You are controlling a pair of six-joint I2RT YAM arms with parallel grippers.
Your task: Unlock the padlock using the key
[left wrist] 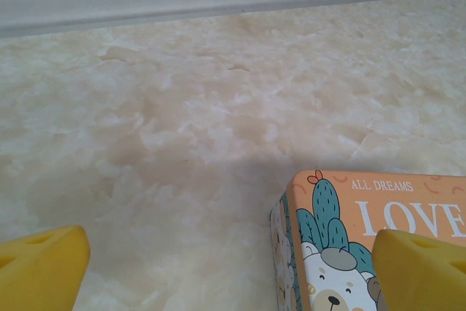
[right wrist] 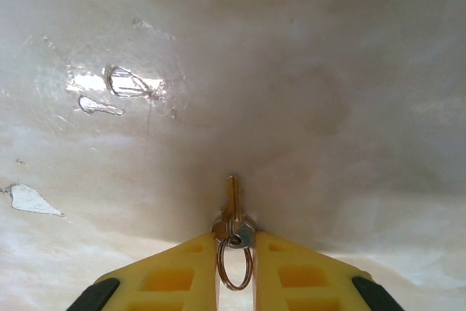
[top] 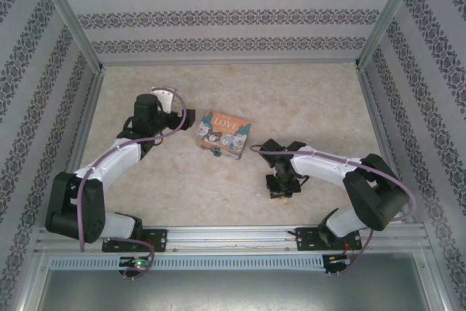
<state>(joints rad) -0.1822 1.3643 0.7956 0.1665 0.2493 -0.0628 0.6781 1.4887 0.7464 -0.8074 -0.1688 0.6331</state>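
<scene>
My left gripper stood spread wide at the tin's ten o'clock, ready (I judged) to steady it. The padlock sat at the tin's six o'clock edge, barely discernible. At the tin's four o'clock, my right gripper pinched the key by its head, blade toward twelve for insertion.

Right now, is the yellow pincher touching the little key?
Touching. The right wrist view shows the right gripper pinching the key by its head, with yellow pads against both sides and no gap.
</scene>
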